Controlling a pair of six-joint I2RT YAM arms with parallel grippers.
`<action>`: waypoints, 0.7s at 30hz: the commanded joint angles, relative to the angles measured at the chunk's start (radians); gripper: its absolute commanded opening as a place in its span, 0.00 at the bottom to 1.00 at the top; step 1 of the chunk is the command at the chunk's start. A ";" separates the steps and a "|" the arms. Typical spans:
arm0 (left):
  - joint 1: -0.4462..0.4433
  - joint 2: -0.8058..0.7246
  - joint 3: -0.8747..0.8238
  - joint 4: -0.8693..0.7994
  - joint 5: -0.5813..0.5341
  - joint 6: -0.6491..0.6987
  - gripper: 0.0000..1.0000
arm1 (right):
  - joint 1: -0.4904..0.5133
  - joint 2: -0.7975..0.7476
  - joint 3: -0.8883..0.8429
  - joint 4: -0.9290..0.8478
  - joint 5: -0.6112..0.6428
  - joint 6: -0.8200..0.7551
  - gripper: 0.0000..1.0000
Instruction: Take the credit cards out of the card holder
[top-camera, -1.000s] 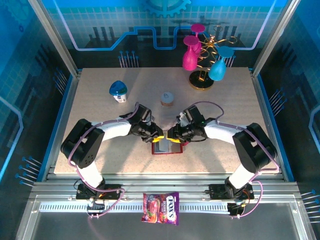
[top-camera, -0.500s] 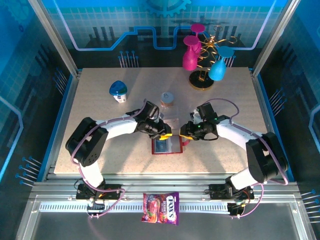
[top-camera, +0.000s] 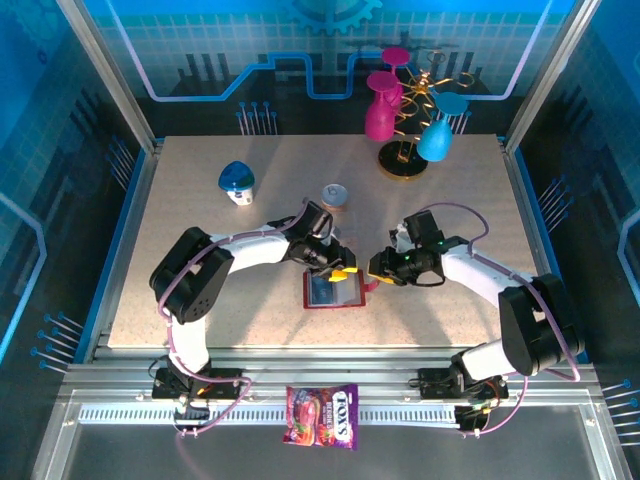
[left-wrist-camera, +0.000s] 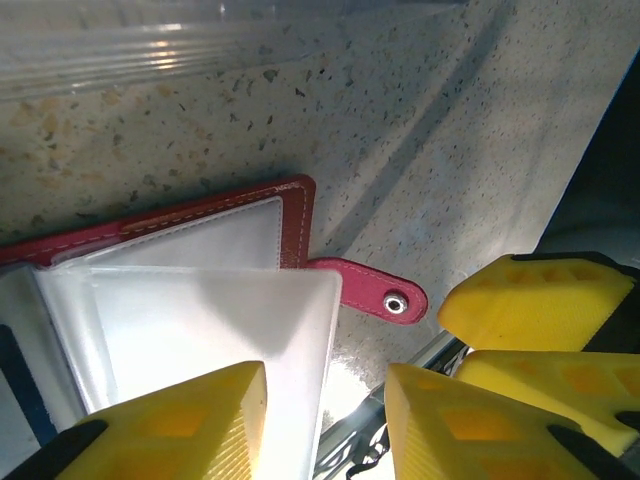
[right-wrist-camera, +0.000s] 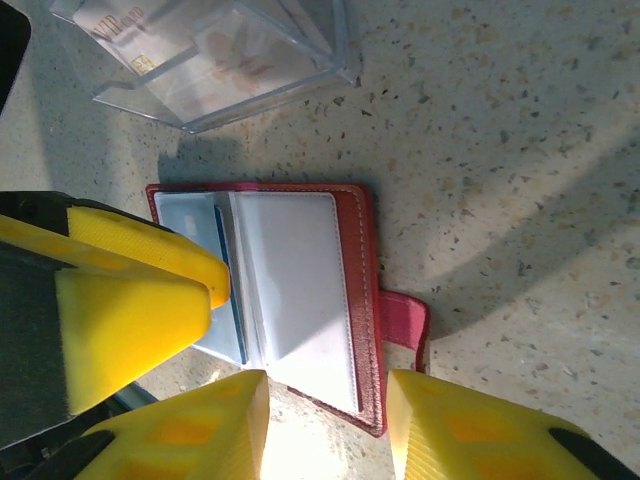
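Note:
The red card holder (top-camera: 331, 291) lies open on the table, its grey see-through pockets facing up. A blue-and-white credit card (right-wrist-camera: 196, 236) sits in the left pocket. My left gripper (top-camera: 345, 272) hangs open over the holder's right half. In the left wrist view the edge of a pocket leaf (left-wrist-camera: 300, 330) lies between the left gripper (left-wrist-camera: 325, 420) fingers, and the snap tab (left-wrist-camera: 375, 288) lies just beyond. My right gripper (top-camera: 376, 281) is open at the holder's right edge. In the right wrist view the card holder (right-wrist-camera: 366, 280) has its near corner between the right gripper (right-wrist-camera: 325, 425) fingers.
A clear ridged box (right-wrist-camera: 215, 55) holding a card stands just behind the holder. Farther back are a small jar (top-camera: 334, 196), a blue-capped bottle (top-camera: 237, 183) and a gold stand with goblets (top-camera: 405, 150). A candy packet (top-camera: 322, 415) lies on the front rail.
Both grippers have shifted right: the left across the holder to its right half, the right back off the holder to its right edge. The holder has stayed put.

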 joint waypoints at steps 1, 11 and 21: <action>-0.010 0.011 0.022 -0.036 0.028 -0.008 0.38 | -0.015 -0.007 -0.009 -0.025 -0.005 -0.022 0.38; -0.010 -0.024 -0.015 -0.039 0.002 -0.006 0.40 | -0.013 -0.007 0.011 -0.028 -0.012 -0.030 0.37; 0.004 -0.083 -0.056 -0.052 -0.049 0.008 0.40 | 0.016 0.036 0.048 -0.055 0.025 -0.053 0.37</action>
